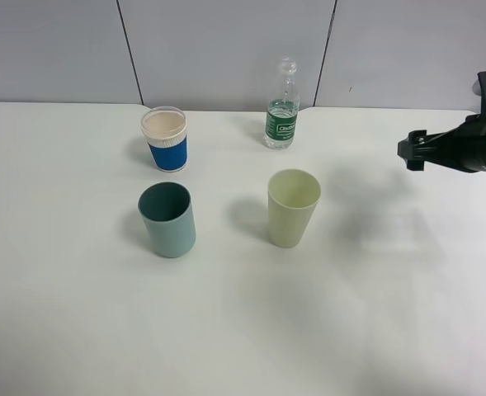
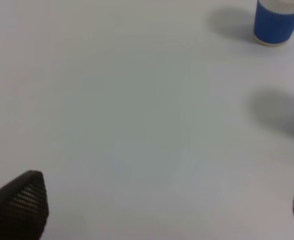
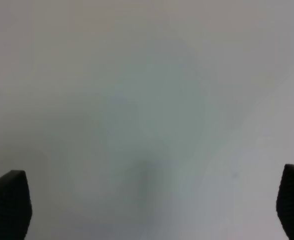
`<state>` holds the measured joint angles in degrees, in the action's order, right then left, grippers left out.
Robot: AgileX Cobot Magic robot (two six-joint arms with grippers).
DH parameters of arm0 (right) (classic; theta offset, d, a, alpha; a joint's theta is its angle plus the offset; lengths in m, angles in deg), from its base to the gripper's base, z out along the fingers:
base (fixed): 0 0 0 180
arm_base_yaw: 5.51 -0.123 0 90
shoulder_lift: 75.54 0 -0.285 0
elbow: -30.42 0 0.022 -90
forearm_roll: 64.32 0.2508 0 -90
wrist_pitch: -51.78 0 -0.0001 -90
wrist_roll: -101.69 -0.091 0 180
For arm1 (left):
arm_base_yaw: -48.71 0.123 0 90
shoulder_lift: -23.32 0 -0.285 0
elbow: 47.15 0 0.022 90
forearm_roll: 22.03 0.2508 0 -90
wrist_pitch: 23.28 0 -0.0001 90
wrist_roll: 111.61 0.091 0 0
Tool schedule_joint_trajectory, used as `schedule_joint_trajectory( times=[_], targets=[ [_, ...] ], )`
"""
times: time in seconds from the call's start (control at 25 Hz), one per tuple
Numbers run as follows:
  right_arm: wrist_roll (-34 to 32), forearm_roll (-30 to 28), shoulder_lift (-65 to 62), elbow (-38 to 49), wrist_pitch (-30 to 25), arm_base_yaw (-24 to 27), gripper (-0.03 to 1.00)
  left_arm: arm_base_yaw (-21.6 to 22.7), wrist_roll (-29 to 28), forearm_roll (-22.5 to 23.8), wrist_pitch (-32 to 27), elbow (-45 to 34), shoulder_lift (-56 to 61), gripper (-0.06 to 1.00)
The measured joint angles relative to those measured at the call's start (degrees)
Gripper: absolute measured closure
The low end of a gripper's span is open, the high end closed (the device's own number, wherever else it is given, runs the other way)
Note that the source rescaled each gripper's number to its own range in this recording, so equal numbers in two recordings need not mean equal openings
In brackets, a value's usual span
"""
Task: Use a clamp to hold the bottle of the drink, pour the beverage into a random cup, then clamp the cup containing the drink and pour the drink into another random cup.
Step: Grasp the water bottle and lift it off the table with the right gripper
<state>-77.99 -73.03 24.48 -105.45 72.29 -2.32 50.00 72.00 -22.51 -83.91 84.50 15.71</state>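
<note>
The bottle [image 1: 282,107] stands upright at the back of the white table, clear with a green label. The blue-banded white cup [image 1: 166,139] stands to its left and also shows in the left wrist view as the blue-banded cup [image 2: 278,22]. In front stand the teal tumbler [image 1: 167,219] and a pale yellow-green tumbler [image 1: 293,207]. My right gripper [image 1: 411,151] enters from the right edge, above the table and well right of the bottle; in its wrist view the right gripper [image 3: 154,207] is open over bare table. The left gripper [image 2: 169,207] is open with nothing between its fingers and is out of the high view.
A grey panelled wall [image 1: 226,49] runs behind the table. The table [image 1: 243,330] is bare white in front of the tumblers and to both sides.
</note>
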Motion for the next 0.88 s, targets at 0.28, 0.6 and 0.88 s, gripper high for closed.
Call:
schedule_joint_trajectory(
  times=[0.28,0.6,0.88],
  targets=[
    [0.0,-3.2,6.9,-3.2,6.0,-1.8,-0.01,0.0,0.0,0.0,0.0,0.0,0.0,-0.06],
    [-0.3,-10.2,15.8,-14.0,6.1,-7.9,-0.01,0.0,0.0,0.0,0.0,0.0,0.0,-0.06],
    [-0.3,-14.4,22.4,-20.7,10.7,-11.2,-0.01,0.0,0.0,0.0,0.0,0.0,0.0,-0.06]
  ],
)
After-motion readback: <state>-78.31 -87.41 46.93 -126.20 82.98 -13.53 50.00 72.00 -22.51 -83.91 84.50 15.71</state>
